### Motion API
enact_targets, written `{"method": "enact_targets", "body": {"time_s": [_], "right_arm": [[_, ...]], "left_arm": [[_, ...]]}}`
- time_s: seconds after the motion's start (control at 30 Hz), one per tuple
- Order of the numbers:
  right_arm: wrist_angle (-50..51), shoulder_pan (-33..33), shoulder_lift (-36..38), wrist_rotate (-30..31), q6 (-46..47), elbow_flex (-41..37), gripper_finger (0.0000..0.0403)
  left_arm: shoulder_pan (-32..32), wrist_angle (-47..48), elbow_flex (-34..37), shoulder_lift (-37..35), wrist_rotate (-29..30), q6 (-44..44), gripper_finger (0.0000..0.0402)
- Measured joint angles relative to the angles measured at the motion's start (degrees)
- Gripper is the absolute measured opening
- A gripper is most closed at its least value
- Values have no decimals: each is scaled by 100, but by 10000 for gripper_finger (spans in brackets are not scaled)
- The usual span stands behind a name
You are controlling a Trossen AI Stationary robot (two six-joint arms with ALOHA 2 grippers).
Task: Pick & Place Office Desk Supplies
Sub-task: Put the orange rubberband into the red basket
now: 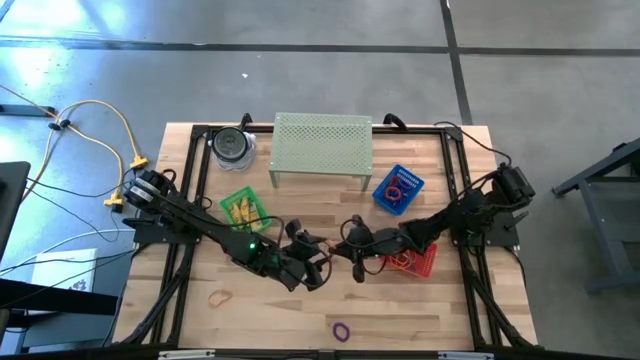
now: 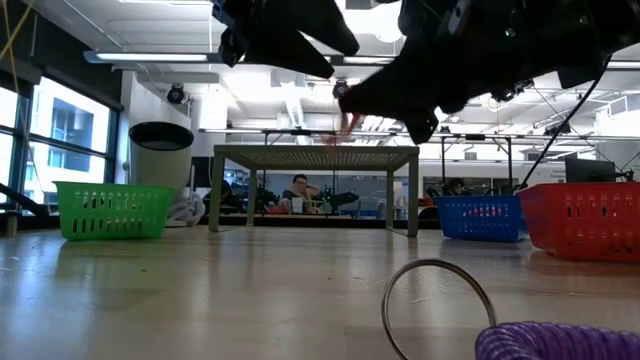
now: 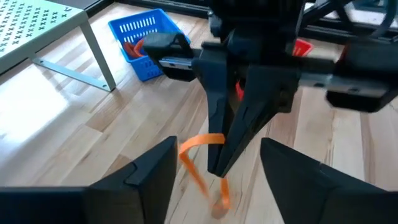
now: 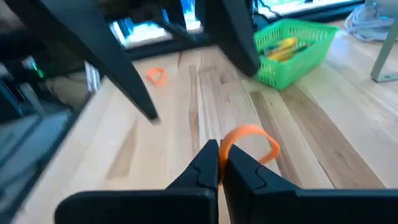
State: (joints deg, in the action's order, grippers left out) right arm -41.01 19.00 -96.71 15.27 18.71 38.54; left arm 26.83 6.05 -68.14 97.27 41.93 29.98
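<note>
**Orange band pinched by the right arm, left arm just across from it**

High view: both grippers meet mid-table, the left gripper (image 1: 318, 268) and right gripper (image 1: 352, 250) almost nose to nose. The band itself is too small to make out here. The red basket (image 1: 420, 262) sits just behind the right gripper, along its own arm.

Low view: both arms hang above the table as dark shapes; a faint reddish bit (image 2: 345, 128) dangles at one tip, can't tell more.

Left wrist view: the left arm's fingers (image 3: 146, 171) are spread wide, nothing between them. Straight ahead, the right gripper's tips are pressed together on the orange band (image 3: 200, 155), which droops down from them toward the table.

Right wrist view: right fingers (image 4: 205, 163) are squeezed together with the band looping out just past the tips, long axis running sideways across them.

My guess: the right arm owns it now, so the move is rightward toward a basket.
</note>
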Motion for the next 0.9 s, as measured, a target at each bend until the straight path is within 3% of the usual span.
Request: {"method": "enact_targets", "body": {"time_s": [0.17, 0.37, 0.67, 0.77, 0.9], "right_arm": [[751, 150, 518, 206, -320, 1, 2], [2713, 677, 1671, 1164, -507, 85, 3], [5365, 1632, 3123, 2108, 843, 177, 3], [6208, 1885, 3467, 2114, 1432, 177, 3], [7111, 2125, 3652, 1501, 2033, 176, 3]], "left_arm": [[0, -29, 0, 0, 2, 0, 239], [31, -20, 0, 0, -173, 0, 239], [104, 8, 0, 0, -435, 0, 239], [111, 15, 0, 0, -435, 0, 239], [120, 15, 0, 0, -453, 0, 239]]}}
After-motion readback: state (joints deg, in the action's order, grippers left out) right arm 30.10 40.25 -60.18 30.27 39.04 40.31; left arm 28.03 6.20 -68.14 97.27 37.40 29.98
